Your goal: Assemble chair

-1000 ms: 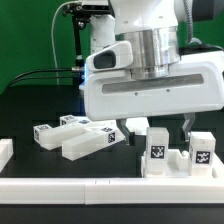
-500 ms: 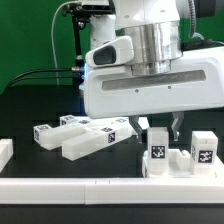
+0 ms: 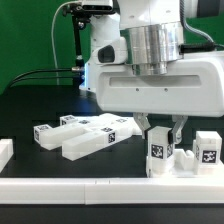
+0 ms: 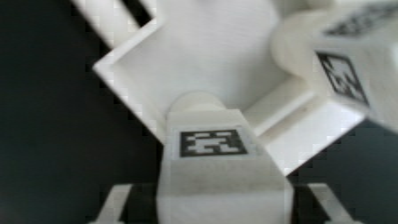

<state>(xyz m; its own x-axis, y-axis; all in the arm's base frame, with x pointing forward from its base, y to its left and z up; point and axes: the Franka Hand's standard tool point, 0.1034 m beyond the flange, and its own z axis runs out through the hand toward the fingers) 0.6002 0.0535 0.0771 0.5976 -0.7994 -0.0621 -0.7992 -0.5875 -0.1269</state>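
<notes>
My gripper [image 3: 163,132] reaches down at the exterior view's right, its fingers [image 3: 148,129] on either side of the left upright post [image 3: 159,152] of a white chair part. That part has a second tagged post [image 3: 206,149] further right. The jaws stand partly closed, shut on the left post. In the wrist view the tagged post [image 4: 214,140] fills the space inside my gripper [image 4: 222,205], with another tagged white piece [image 4: 338,60] beyond it. Three loose white chair parts [image 3: 90,140] lie together at the exterior view's left.
A long white rail [image 3: 90,189] runs along the table's front edge. A small white block [image 3: 5,152] sits at the far left. The arm's large white body [image 3: 160,80] hangs over the right half. A green backdrop stands behind.
The jaws have closed from wide open onto the left post. The gripper and the two-post part have shifted slightly toward the exterior view's right.
</notes>
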